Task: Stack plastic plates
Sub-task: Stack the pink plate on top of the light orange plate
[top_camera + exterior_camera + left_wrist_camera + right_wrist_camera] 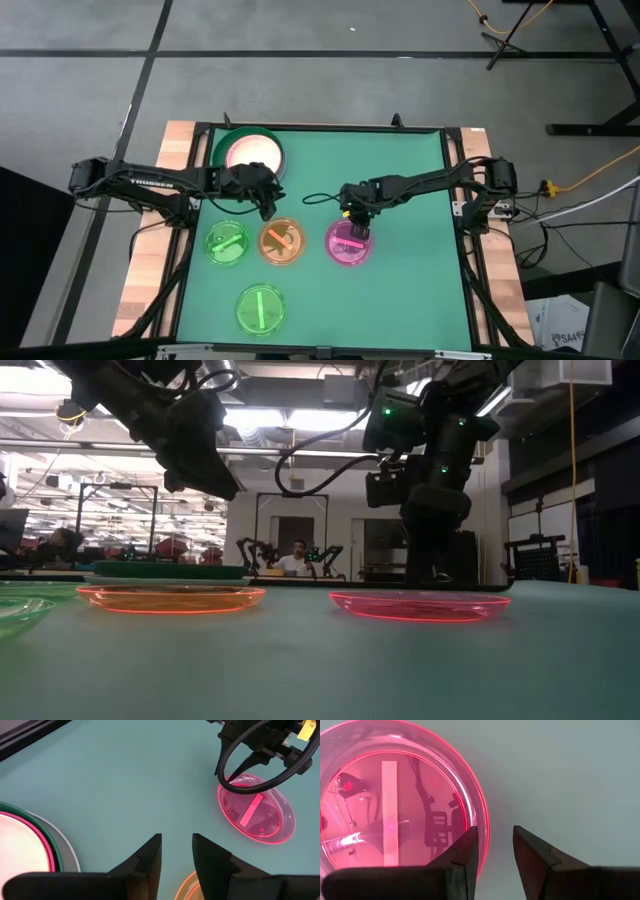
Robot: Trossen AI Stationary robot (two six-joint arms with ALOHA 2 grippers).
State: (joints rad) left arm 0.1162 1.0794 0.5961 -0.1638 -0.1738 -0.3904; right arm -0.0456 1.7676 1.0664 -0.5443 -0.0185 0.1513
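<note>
Flat on the mat, the pink plate (pixel 349 242) has its bar running sideways.

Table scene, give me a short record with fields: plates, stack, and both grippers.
stack: large plates piled at the far left corner, cream on top
small plates: two green, orange, pink plate, all lying apart
left gripper: open, above the mat by the orange plate
right gripper: open, fingers straddling the pink plate's rim

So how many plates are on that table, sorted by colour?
Small green plates: 2
Small orange plate: 1
Small pink plate: 1
Stack of big plates, cream on top: magenta and green rims show beneath, further layers can't be counted
Total: 4 small plates plus the stack
</note>
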